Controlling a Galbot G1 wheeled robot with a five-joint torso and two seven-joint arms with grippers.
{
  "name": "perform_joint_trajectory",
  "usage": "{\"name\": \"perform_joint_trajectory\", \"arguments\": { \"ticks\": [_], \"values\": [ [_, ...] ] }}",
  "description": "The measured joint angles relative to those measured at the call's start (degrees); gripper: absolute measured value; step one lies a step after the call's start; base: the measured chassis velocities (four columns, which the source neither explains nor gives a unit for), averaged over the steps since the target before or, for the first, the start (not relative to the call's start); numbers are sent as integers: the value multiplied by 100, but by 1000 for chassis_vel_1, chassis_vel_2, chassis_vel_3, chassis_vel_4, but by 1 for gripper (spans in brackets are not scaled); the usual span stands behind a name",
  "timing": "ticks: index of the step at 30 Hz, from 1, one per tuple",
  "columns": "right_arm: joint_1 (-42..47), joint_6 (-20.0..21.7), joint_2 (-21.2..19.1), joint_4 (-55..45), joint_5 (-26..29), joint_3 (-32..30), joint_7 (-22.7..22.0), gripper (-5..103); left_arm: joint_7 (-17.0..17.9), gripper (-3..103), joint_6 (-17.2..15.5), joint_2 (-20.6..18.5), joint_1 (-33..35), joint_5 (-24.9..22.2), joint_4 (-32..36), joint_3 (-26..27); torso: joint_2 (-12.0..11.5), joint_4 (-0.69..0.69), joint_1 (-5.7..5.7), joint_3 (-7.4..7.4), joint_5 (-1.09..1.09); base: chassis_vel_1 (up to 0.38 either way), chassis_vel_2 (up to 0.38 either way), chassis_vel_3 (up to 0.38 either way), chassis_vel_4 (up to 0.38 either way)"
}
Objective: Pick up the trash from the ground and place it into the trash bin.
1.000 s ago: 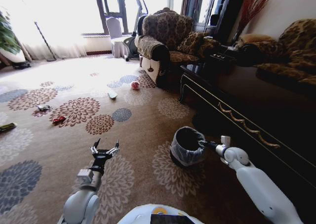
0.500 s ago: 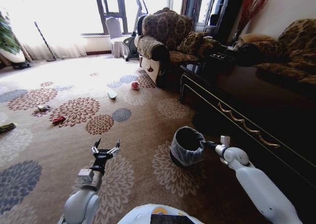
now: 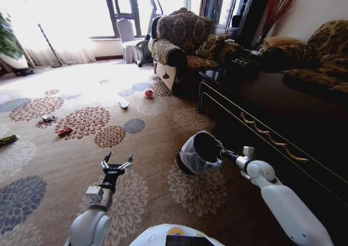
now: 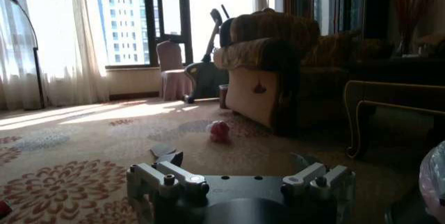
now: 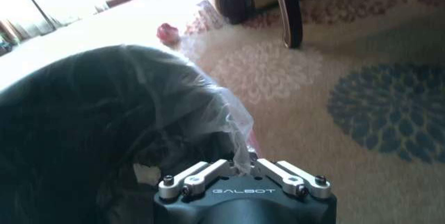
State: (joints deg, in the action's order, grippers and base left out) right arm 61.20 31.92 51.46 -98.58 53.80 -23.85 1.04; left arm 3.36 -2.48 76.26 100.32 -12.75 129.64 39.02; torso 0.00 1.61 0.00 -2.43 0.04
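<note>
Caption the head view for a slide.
Right gripper tilts the small dark grey-lined trash bin by its rim; left gripper open above carpet.

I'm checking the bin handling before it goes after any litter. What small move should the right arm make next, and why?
Probably level the trash bin. The right gripper is clamped on its lined rim, and the bin hangs tilted, its mouth turned up and toward the right arm. The red wrapper ball and other litter lie far off on the carpet, and the left gripper hovers open, so nothing is ready to drop in.

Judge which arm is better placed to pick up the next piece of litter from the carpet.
Left, probably. The left gripper hangs open and empty over the carpet, on the side where the red wrapper lies. The right gripper is shut on the rim of the trash bin, holding it tilted.
</note>
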Motion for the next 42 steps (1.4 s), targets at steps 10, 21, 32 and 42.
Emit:
{"name": "perform_joint_trajectory", "arguments": {
  "ticks": [10,21,32,42],
  "values": [
    [545,-327,49,-1196,-940,-724,3,1,58,100,14,-55,-25,-118,17,32,0,-3,0,1,-5,0,0,0,0],
    [1056,-570,362,-1855,-1921,-889,3,1,87,100,-147,-165,68,-79,42,42,0,-4,0,1,-5,0,0,0,0],
    [1076,-555,425,-1892,-2066,-764,4,1,76,100,-228,-89,202,4,157,128,0,-4,0,1,-4,0,0,0,0],
    [1131,-632,433,-1835,-2057,-786,0,1,59,100,-178,15,315,169,237,108,0,-4,0,1,-4,50,50,47,47]
  ]
}}
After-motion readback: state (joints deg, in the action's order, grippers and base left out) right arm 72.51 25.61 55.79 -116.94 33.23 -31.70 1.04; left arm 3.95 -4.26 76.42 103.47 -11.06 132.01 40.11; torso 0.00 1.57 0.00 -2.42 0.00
